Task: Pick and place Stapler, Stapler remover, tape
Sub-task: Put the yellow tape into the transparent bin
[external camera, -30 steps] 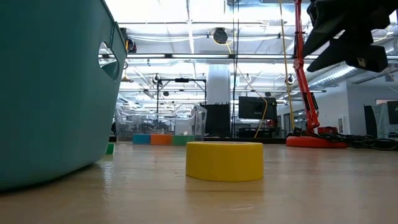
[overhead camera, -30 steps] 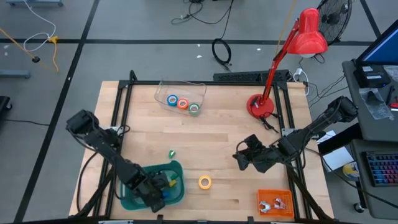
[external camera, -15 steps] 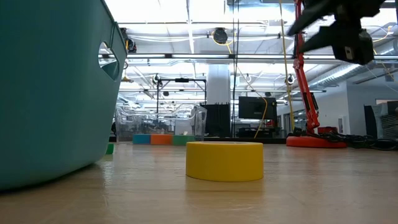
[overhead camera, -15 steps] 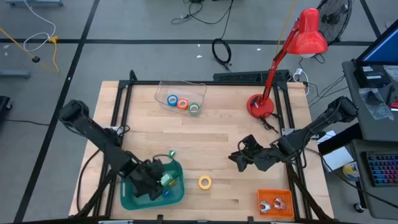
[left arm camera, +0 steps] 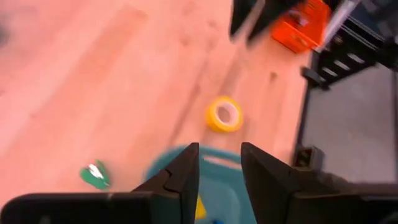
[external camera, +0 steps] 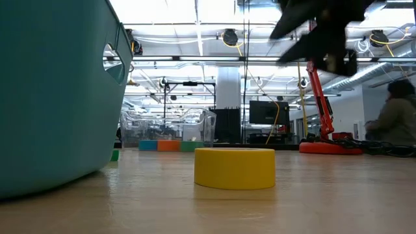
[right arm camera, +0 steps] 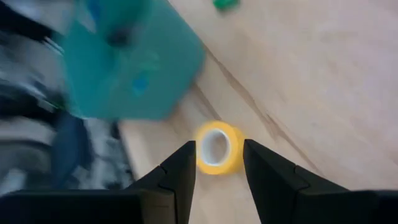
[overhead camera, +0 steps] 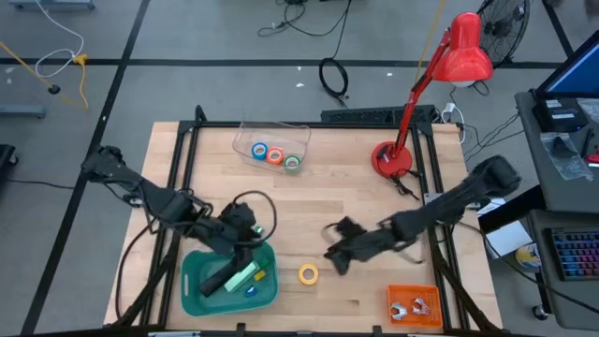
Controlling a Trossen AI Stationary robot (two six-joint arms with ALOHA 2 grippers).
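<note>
The yellow tape roll (overhead camera: 308, 273) lies flat on the table between the teal bin (overhead camera: 199, 298) and the orange bin (overhead camera: 414, 292). It also shows in the low view (external camera: 234, 168). My right gripper (overhead camera: 334, 257) is open and hangs just right of the yellow tape roll; the roll (right arm camera: 216, 148) shows past its fingers. My left gripper (overhead camera: 245, 229) is open over the teal bin's far rim (left arm camera: 211, 160), touching nothing. A dark stapler (overhead camera: 220, 281) and a green thing (overhead camera: 242, 275) lie inside the teal bin. Blue, orange and green rolls (overhead camera: 275, 155) sit in the clear bin (overhead camera: 245, 131).
The orange bin holds stapler removers (overhead camera: 409, 310). A red desk lamp (overhead camera: 393, 159) stands at the far right of the table. A small green bit (left arm camera: 94, 174) lies on the wood beside the teal bin. A person (external camera: 396, 120) sits beyond the table.
My left gripper has risen out of the teal bin and moved toward the far edge and the right, so the stapler and green thing inside now show. My right gripper has swept toward the table's left and near edge, closing on the yellow tape roll.
</note>
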